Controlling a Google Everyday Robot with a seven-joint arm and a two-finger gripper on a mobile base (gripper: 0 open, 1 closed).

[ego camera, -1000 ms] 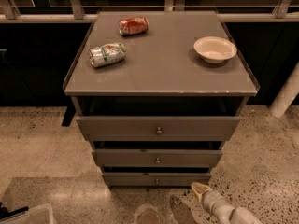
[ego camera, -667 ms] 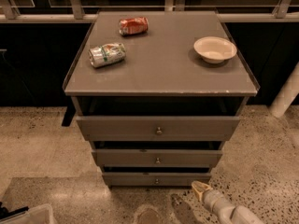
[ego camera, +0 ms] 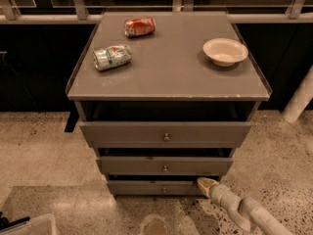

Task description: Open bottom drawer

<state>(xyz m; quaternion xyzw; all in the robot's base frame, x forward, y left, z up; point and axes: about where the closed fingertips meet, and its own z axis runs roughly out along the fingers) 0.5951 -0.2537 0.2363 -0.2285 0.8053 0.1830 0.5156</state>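
Observation:
The bottom drawer (ego camera: 146,187) is the lowest and narrowest of three grey fronts, with a tiny round knob (ego camera: 164,189) at its centre. A dark gap shows above its front. My gripper (ego camera: 207,184) reaches in from the lower right on a pale arm (ego camera: 244,212). Its tip sits at the right end of the bottom drawer front, well to the right of the knob. Whether it touches the front is unclear.
Above are the middle drawer (ego camera: 165,165) and the top drawer (ego camera: 166,133), both slightly out. On the cabinet top lie a red can (ego camera: 140,26), a green-white can (ego camera: 112,57) and a white bowl (ego camera: 225,51). Speckled floor surrounds the cabinet; a pale bin corner (ego camera: 29,225) sits lower left.
The gripper has moved in toward the right end of the bottom drawer front. The drawers and the things on top have not moved.

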